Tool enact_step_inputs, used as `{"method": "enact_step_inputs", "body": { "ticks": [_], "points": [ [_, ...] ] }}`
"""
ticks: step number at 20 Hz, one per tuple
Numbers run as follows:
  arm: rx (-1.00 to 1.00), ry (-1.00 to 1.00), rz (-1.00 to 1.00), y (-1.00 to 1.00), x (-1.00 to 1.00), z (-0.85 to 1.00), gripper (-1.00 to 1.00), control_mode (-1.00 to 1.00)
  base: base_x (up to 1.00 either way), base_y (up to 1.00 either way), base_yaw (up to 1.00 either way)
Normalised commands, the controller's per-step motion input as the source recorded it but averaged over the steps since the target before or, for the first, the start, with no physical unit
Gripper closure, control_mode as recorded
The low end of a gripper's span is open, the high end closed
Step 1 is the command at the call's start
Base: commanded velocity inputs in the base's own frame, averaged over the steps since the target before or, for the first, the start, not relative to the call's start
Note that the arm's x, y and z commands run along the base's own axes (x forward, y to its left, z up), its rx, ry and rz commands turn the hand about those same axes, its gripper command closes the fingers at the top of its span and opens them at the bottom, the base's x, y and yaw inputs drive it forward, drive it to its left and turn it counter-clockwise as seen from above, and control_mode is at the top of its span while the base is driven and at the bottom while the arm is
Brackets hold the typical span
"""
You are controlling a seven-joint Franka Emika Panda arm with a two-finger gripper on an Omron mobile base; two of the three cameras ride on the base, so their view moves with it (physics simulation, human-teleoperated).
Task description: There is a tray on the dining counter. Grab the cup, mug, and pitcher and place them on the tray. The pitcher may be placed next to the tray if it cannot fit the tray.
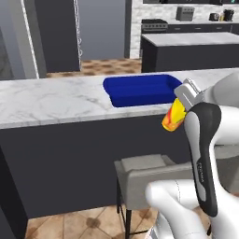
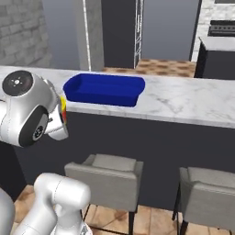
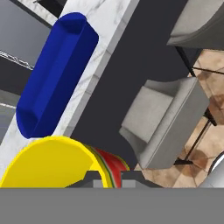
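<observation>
My end effector (image 1: 179, 112) is clamped on the cup (image 1: 173, 117) (light, rigid, likely slick). The tray (image 1: 140, 89) sits at ten o'clock

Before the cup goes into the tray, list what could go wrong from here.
1. The cup hangs tilted in the shut gripper, out past the dining counter edge over a stool; a slip would likely drop it to the floor.
2. The cup sits near rim height of the tray, so a flat move may knock the rim.
</observation>
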Motion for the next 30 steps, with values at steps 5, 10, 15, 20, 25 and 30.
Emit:
{"method": "enact_step_inputs", "body": {
  "ticks": [5,10,15,20,25,30],
  "points": [
    [0.00,0.00,0.00,0.00,0.00,0.00,1.00,1.00,0.50,0.00,0.00],
    [0.00,0.00,0.00,0.00,0.00,0.00,1.00,1.00,0.46,0.00,0.00],
    [0.00,0.00,0.00,0.00,0.00,0.00,1.00,1.00,0.28,0.00,0.00],
    [0.00,0.00,0.00,0.00,0.02,0.00,1.00,-1.00,0.04,0.00,0.00],
    [-0.05,0.02,0.00,0.14,0.00,0.05,1.00,-1.00,0.00,0.00,0.00],
    [-0.11,0.07,0.04,0.31,0.00,0.48,1.00,-1.00,0.00,0.00,0.00]
  ]
}}
